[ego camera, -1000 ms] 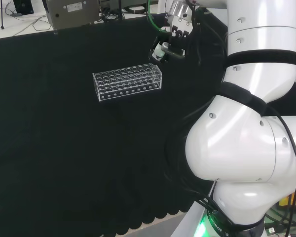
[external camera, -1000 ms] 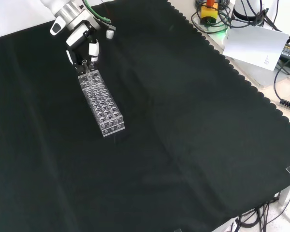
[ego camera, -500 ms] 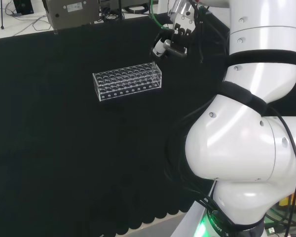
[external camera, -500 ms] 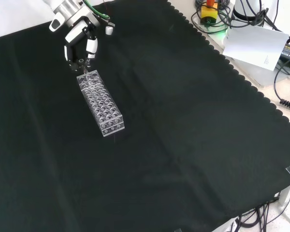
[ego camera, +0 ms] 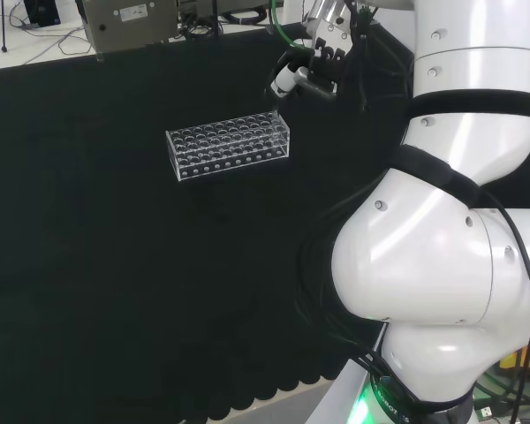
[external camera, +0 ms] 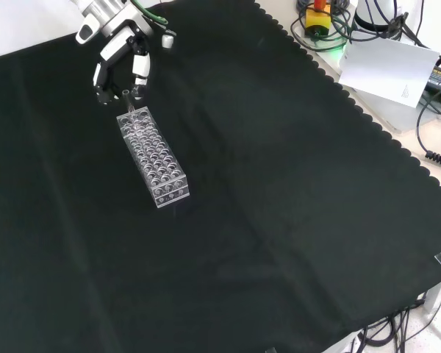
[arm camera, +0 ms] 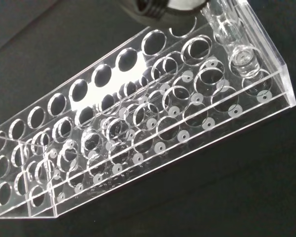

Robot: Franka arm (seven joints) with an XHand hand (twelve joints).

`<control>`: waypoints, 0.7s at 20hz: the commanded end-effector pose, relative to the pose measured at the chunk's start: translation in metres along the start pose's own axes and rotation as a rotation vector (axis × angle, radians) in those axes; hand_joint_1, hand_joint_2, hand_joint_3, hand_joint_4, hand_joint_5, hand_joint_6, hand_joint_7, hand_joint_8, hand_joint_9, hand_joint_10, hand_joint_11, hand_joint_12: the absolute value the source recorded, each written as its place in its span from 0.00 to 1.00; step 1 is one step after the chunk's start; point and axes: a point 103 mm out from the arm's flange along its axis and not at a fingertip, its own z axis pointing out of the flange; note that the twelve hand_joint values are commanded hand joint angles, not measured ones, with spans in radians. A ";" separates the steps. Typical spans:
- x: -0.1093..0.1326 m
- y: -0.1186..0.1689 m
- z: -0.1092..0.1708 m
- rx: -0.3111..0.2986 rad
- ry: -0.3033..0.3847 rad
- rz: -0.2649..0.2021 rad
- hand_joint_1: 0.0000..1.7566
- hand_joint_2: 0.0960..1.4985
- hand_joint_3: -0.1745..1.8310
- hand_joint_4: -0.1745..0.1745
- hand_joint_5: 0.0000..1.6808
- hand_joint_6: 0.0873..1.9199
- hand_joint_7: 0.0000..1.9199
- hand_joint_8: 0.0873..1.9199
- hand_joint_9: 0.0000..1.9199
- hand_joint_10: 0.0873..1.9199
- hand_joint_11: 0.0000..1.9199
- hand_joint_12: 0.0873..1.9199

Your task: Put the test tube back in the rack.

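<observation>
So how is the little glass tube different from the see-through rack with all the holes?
The test tube is one narrow round piece standing upright; the rack is a long flat-sided box lying on the black cloth. The test tube fills a single hole at the rack's end, while the rack has rows of holes, the others plainly empty. Both are clear and hard to see.

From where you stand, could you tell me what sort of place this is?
Probably a robotics lab set up for labware handling: a clear test tube rack on a black-clothed bench, the hand above it, cables and electronics alongside.
</observation>
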 end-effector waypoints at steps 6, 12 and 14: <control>0.020 -0.020 -0.023 -0.044 -0.039 -0.060 0.57 0.55 0.00 0.53 0.15 0.19 0.03 0.47 0.09 0.49 0.01 0.83; 0.035 -0.035 -0.041 -0.067 -0.081 -0.097 0.51 0.54 0.00 0.56 0.10 0.10 0.00 0.33 0.01 0.47 0.00 0.77; 0.041 -0.040 -0.047 -0.074 -0.089 -0.108 0.49 0.54 0.00 0.57 0.08 0.07 0.00 0.29 0.00 0.45 0.00 0.76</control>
